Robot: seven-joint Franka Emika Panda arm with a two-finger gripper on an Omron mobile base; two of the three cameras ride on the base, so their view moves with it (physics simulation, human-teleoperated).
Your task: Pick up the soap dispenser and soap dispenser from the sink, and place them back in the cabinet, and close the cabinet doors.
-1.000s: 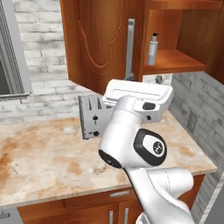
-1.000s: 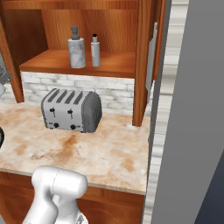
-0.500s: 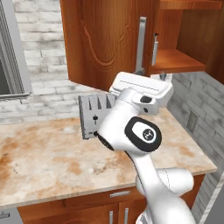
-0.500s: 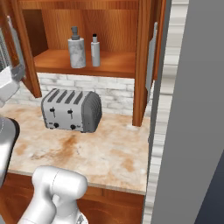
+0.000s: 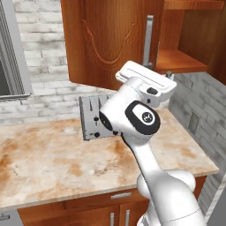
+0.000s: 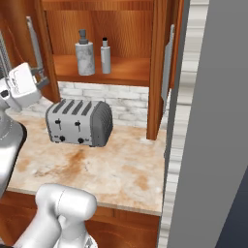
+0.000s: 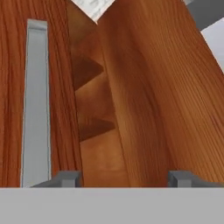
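Both soap dispensers stand on the cabinet shelf (image 6: 126,75): the marbled grey-white one (image 6: 85,57) and, to its right, the slim white one with a black top (image 6: 105,57). The left cabinet door (image 5: 110,39) is partly swung in, and its silver bar handle (image 5: 149,42) hangs just above my hand. My gripper (image 7: 123,179) is open and close against the wood, with the handle (image 7: 35,100) to its left and nothing held. In the right base view the gripper (image 6: 42,81) is by the left door's handle (image 6: 34,43). The right door (image 6: 162,68) stands open, edge-on. The sink is out of view.
A grey four-slot toaster (image 6: 80,123) sits on the marbled counter (image 5: 53,163) under the cabinet, against the brick wall. A grey wall panel (image 6: 213,121) closes off the right side. Drawer fronts with short silver handles (image 5: 120,195) run below the counter edge.
The left door has swung rightward toward the cabinet and now hides the dispensers in the left base view. My hand has risen to its handle and entered the right base view.
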